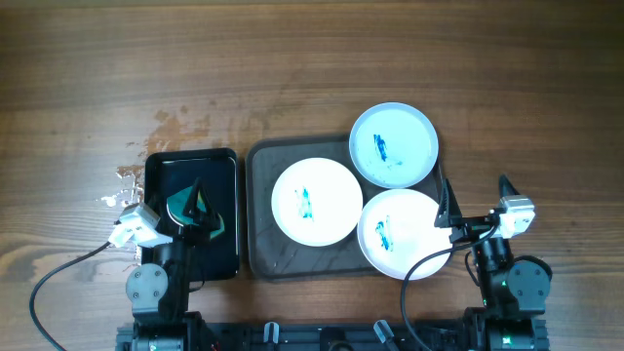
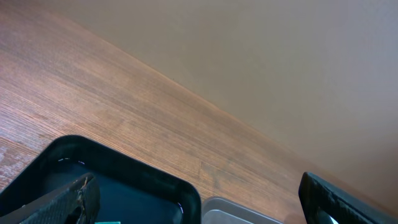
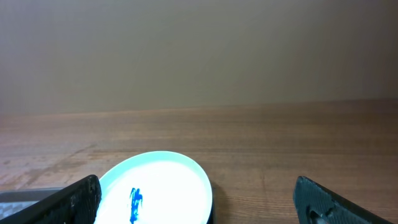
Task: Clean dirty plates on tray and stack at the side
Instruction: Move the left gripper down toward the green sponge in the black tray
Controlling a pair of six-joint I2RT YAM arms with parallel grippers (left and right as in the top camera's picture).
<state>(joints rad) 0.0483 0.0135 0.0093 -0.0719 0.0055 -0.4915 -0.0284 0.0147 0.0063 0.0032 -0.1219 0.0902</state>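
Observation:
The dark grey-brown tray (image 1: 261, 219) lies at the table's front middle. On it sit a white plate (image 1: 331, 210), a second white plate (image 1: 414, 219) overhanging its right edge, and a pale blue plate (image 1: 409, 132) at the far right corner. Each has a blue smear. My left gripper (image 1: 198, 202) is open over the small black tray (image 1: 161, 171), above a teal object (image 1: 181, 207). My right gripper (image 1: 475, 200) is open, just right of the second white plate. The right wrist view shows the pale blue plate (image 3: 168, 186) between the fingers (image 3: 199, 202). The left wrist fingers (image 2: 199, 199) are spread.
The glossy black tray (image 2: 118, 171) sits left of the big tray, whose corner shows in the left wrist view (image 2: 230, 214). A stained, flaky patch (image 1: 146, 161) marks the wood left of it. Bare wooden table (image 1: 292, 58) lies beyond the trays.

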